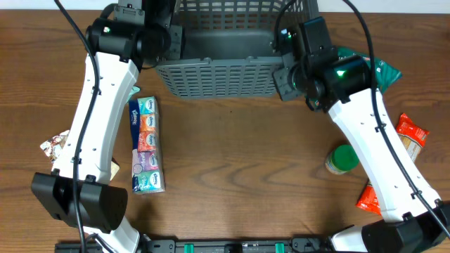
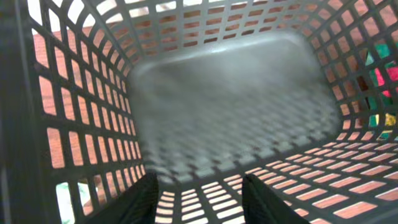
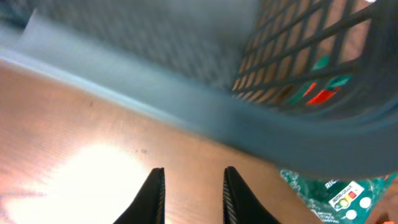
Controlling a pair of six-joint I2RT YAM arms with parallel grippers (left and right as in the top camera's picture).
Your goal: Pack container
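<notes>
The container (image 1: 218, 77), a dark grey lattice basket, stands at the table's far middle with its near slotted wall toward me. My left gripper (image 1: 173, 43) is at its left end. The left wrist view looks into the container (image 2: 230, 93), down to its solid floor. There the left gripper (image 2: 202, 190) is open over a lattice wall with nothing between its fingers. My right gripper (image 1: 283, 73) is at the container's right corner. In the right wrist view it (image 3: 193, 183) is open above bare wood, just outside the container's rim (image 3: 205, 115).
A long multi-coloured tissue pack (image 1: 146, 145) lies left of centre, with a crumpled wrapper (image 1: 55, 146) further left. On the right are a green packet (image 1: 383, 70), a green-lidded jar (image 1: 342, 159) and one orange packet (image 1: 411, 131) (image 1: 369, 198).
</notes>
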